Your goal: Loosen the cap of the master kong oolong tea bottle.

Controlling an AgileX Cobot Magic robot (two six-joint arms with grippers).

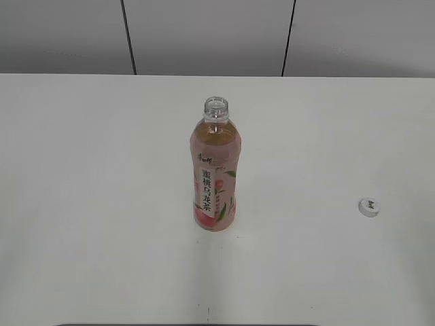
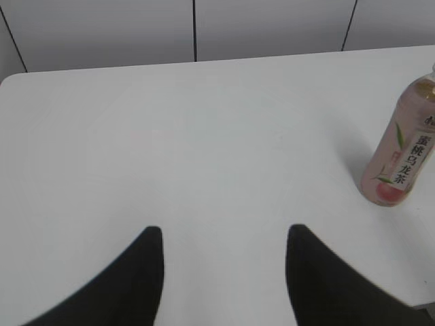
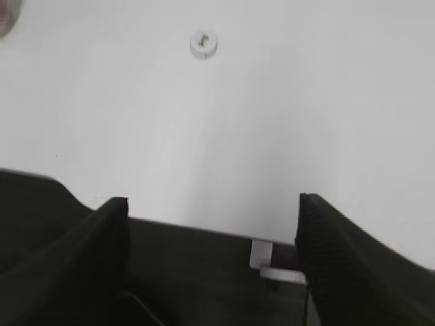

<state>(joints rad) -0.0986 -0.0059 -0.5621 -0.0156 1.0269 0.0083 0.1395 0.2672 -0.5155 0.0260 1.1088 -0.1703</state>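
Note:
The master kong oolong tea bottle (image 1: 215,170) stands upright in the middle of the white table, its neck open with no cap on it. It also shows at the right edge of the left wrist view (image 2: 401,146). The white cap (image 1: 368,207) lies on the table far to the bottle's right, and shows near the top of the right wrist view (image 3: 203,45). My left gripper (image 2: 224,234) is open and empty over bare table, left of the bottle. My right gripper (image 3: 212,204) is open and empty at the table's front edge, well short of the cap. Neither gripper shows in the exterior view.
The white table (image 1: 88,204) ends at a back edge before a grey panelled wall (image 1: 204,34). In the right wrist view the front edge of the table (image 3: 197,265) lies between the fingers.

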